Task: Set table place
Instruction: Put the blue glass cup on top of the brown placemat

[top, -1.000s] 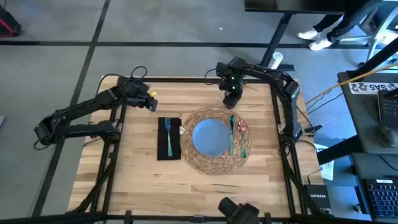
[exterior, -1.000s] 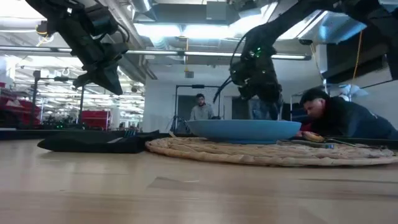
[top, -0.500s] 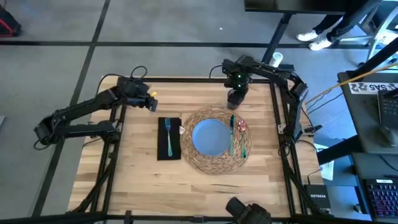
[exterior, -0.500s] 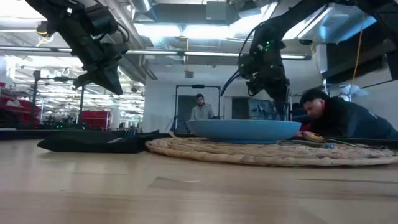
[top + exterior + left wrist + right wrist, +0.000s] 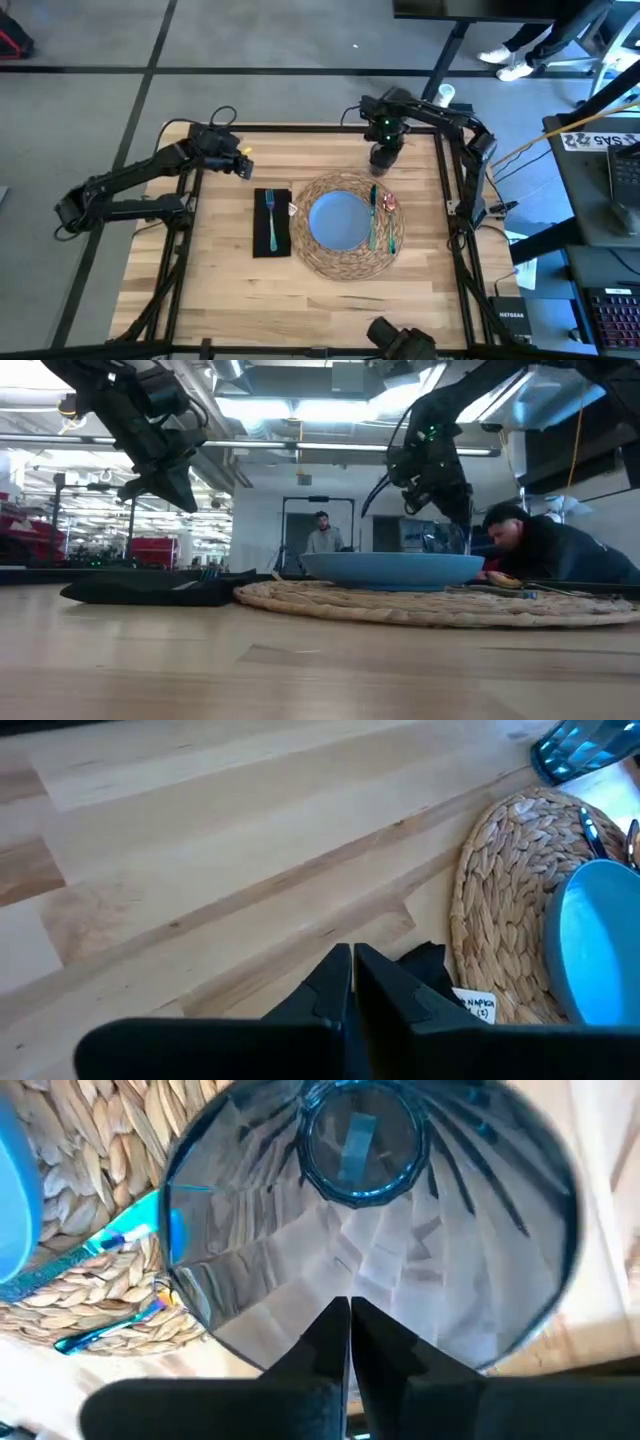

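Glass (image 5: 370, 1230) directly under right end effector (image 5: 381, 150).

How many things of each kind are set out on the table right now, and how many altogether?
Woven placemat: 1
Blue plate: 1
Black napkin: 1
Cutlery: 3 (teal fork on the napkin; green-handled piece and green-handled spoon on the placemat)
Glass: 1
Total: 7

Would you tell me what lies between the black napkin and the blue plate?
In the high view, only the placemat's woven rim and a small white tag separate the napkin from the plate.
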Controlling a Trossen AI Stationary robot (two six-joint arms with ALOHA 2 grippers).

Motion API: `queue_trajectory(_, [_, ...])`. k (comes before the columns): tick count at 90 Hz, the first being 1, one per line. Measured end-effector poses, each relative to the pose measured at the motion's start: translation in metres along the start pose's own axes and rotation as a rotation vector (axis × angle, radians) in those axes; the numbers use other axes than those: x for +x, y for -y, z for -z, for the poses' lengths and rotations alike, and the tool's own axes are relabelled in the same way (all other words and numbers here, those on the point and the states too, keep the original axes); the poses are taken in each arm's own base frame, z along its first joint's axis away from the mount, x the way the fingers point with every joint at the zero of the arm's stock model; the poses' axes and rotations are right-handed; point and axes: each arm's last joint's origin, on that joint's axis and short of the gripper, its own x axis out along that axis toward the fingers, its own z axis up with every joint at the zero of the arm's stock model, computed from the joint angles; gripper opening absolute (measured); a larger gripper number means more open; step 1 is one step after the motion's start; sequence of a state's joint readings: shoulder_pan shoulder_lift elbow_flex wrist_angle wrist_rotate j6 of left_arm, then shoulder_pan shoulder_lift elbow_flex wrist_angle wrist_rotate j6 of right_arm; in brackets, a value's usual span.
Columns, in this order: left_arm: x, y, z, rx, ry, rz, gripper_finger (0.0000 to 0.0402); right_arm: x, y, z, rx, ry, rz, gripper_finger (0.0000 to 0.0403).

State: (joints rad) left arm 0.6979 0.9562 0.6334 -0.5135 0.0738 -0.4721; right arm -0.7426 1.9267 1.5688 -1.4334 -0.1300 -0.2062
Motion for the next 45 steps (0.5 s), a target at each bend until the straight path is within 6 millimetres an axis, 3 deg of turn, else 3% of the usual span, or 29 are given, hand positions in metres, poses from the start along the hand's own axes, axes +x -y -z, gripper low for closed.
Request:
queue_trajectory(31, [0.0,0.0,0.0,-0.004,0.0,0.0,0.0,-0.005,-0.001,-0.012,-0.037,0.17,-0.046,0.0])
queue_trajectory(45, [0.0,0.0,0.0,-0.006,-0.001,-0.001,0.0,0.01,0.001,-0.014,-0.04,0.184,-0.042,0.0])
